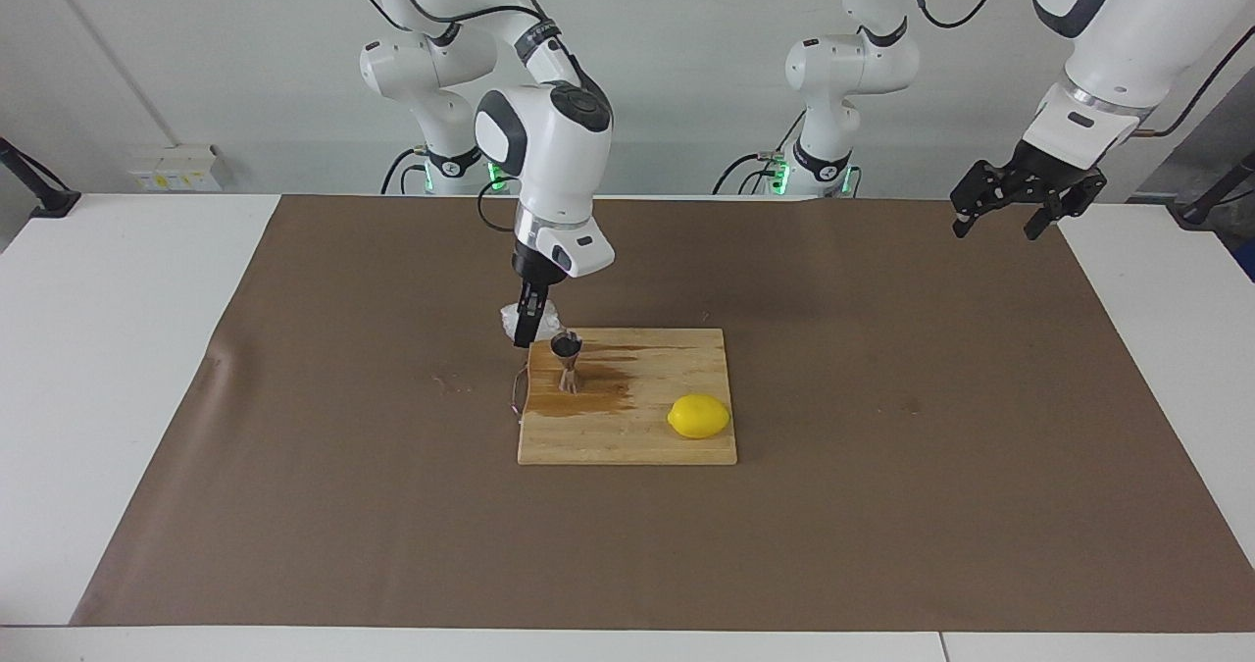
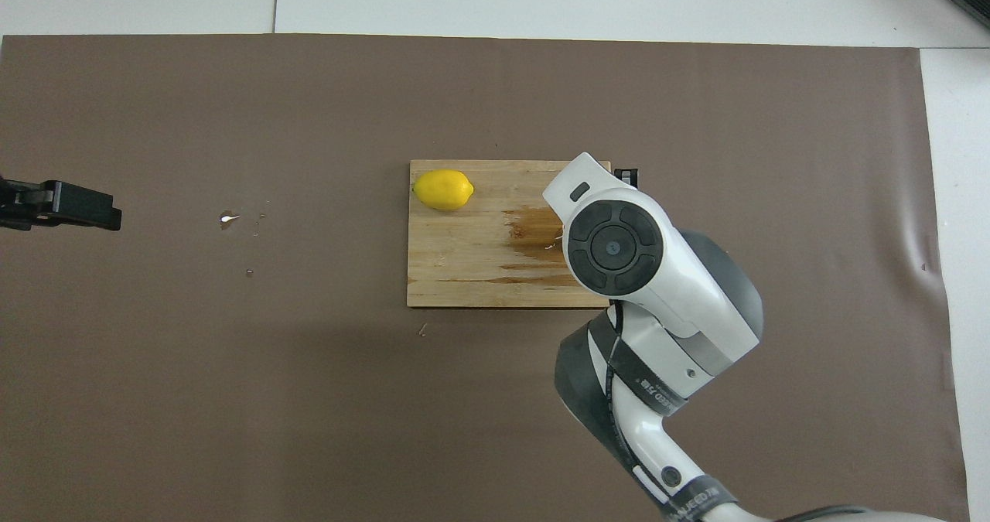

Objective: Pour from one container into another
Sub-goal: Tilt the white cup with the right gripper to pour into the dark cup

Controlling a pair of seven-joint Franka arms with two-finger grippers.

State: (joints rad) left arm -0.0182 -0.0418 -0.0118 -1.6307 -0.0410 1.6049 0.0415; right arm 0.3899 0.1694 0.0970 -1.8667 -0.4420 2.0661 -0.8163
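The right gripper's fingers (image 1: 527,327) are pinching the translucent white plastic cup (image 1: 514,317), tipped over the rim of the steel jigger (image 1: 567,360). The jigger stands upright on the wooden cutting board (image 1: 647,441), at the board's end toward the right arm, in a brown wet stain (image 1: 588,397). In the overhead view the right arm's wrist hides both cup and jigger. A lemon (image 1: 699,416) lies on the same board, farther from the robots and toward the left arm's end. The board sits on a brown mat (image 1: 882,505) covering the bench (image 1: 108,348). The left gripper (image 1: 1015,213) hangs in the air over the mat's edge at the left arm's end, fingers spread and holding nothing; that arm waits.
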